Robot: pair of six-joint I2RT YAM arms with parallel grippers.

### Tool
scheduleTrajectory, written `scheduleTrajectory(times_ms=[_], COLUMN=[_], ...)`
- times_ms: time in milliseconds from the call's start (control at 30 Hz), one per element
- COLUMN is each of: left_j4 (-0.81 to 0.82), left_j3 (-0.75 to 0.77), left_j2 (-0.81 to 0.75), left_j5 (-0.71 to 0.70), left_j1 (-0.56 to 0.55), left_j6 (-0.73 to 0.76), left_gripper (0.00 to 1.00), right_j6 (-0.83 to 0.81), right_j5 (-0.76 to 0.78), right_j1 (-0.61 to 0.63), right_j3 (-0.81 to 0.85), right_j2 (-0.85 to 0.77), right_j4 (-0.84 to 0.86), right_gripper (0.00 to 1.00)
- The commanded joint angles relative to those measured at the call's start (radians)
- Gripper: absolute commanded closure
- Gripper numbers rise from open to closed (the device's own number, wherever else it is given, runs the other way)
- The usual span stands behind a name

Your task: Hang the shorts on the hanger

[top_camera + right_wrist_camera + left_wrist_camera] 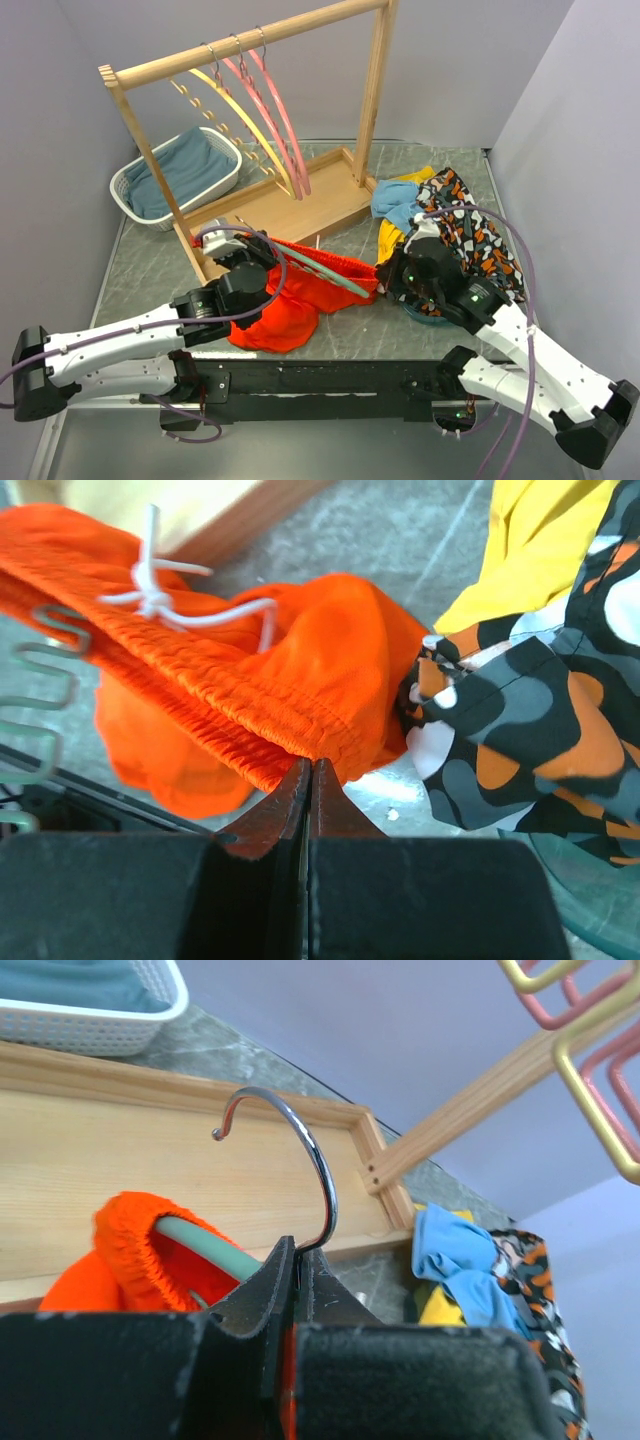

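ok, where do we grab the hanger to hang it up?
At the neck, where the metal hook joins the hanger, coming from the near side. The hook arches upward, so pinching its base keeps the curve free for the rail; the left gripper is shut there.

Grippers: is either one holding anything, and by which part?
The left gripper is shut on the hanger at the base of its metal hook. The right gripper is shut on the shorts, pinching the edge of the elastic waistband.

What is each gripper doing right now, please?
Left gripper: closed on the hanger, at its hook's base.
Right gripper: closed, pinching the shorts at the waistband edge.
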Motion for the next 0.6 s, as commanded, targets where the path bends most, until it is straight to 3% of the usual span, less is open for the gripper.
scheduleTrajectory(times_ms=[0,200,333,400,433,467,500,567], left_j4=[-0.061,-0.352,-0.758,-0.964,-1.083,-1.362,-1.388,-1.386], left_j3=[0.056,0.203,0.375,0.427,0.484,0.513,0.536,0.553], left_j2=[0.031,0.163,0.311,0.373,0.443,0.483,0.521,0.571], left_j5=[-0.204,-0.287,-0.304,-0.319,-0.340,-0.345,-0.356,-0.364], left_j1=[0.019,0.019,0.019,0.016,0.010,0.010,0.010,0.010], left_j6=[0.000,-0.221,-0.660,-0.751,-0.943,-1.095,-1.215,-1.180], left_gripper=[0.99,0.99,0.99,0.99,0.99,0.99,0.99,0.99], right_j6=[0.007,0.022,0.036,0.050,0.056,0.066,0.070,0.071], right_j5=[0.062,0.032,0.024,0.042,0.064,0.073,0.084,0.108], right_j1=[-0.002,0.001,0.035,0.070,0.082,0.089,0.090,0.090], right_j3=[0.072,0.080,0.071,0.075,0.080,0.092,0.098,0.110], right_j2=[-0.057,-0.097,-0.094,-0.077,-0.075,-0.068,-0.066,-0.062], right_j4=[-0.131,-0.180,-0.172,-0.172,-0.175,-0.178,-0.184,-0.203], right_gripper=[1.00,1.00,1.00,1.00,1.00,1.00,1.00,1.00])
